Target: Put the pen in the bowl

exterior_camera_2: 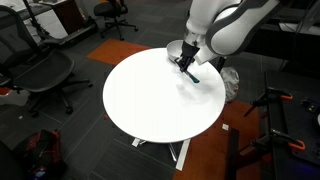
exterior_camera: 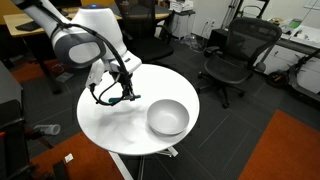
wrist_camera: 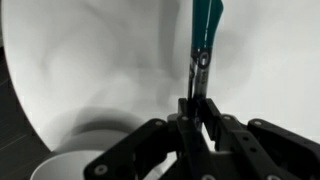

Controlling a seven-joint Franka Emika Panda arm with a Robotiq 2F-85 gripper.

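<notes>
Gripper (wrist_camera: 197,105) pinching teal pen (wrist_camera: 206,25) by its dark end, jaws nearly closed; I'm holding it over white table (exterior_camera: 105,125), bowl (exterior_camera: 168,117) near.

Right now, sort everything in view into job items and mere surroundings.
Job: the pen, pinched in the gripper; the bowl.
Surroundings: the white table underneath; the black office chair; the orange carpet.

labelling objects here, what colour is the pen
The pen is teal-blue with a dark tip, clearest in the wrist view.
</notes>
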